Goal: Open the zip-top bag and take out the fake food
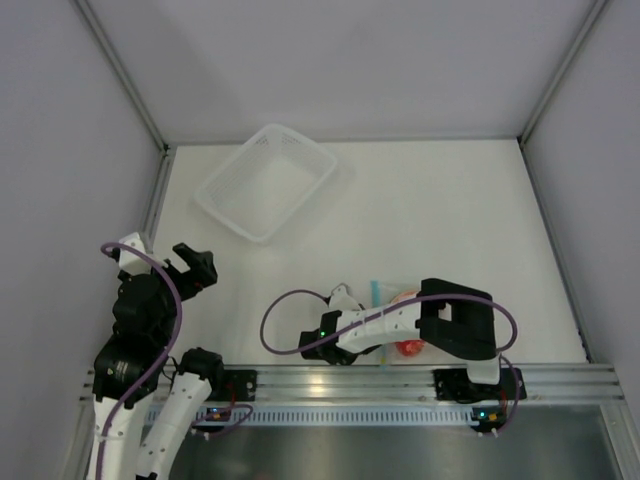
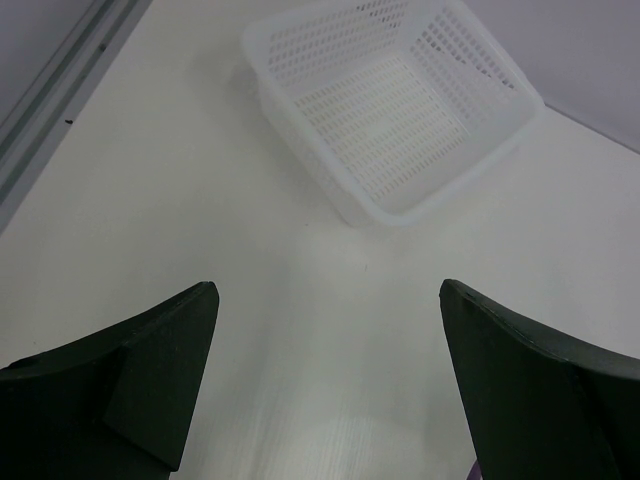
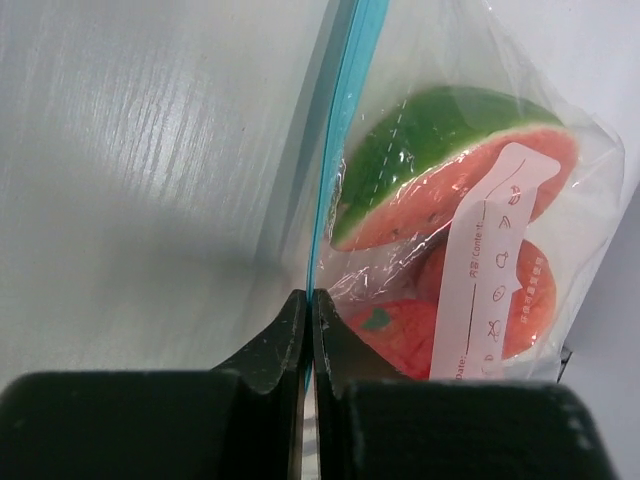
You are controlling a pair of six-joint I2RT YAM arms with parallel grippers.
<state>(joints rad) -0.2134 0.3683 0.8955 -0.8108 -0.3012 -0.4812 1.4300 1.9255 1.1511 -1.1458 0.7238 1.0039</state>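
Pinching the blue strip of the zip-top bag [image 3: 345, 110], right tool [image 3: 310, 302] stood closed, lower centre of top view; fake food [image 3: 440, 170] sat inside. Left tool [image 2: 328, 292] gaped empty, lower left, facing basket [image 2: 300, 40].

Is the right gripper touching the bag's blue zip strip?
Touching. The right wrist view shows the right gripper pinched shut on the blue zip strip of the zip-top bag, with no gap visible.

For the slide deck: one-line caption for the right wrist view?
Right hand pinches the zip-top bag by its blue zip strip, fake food inside.
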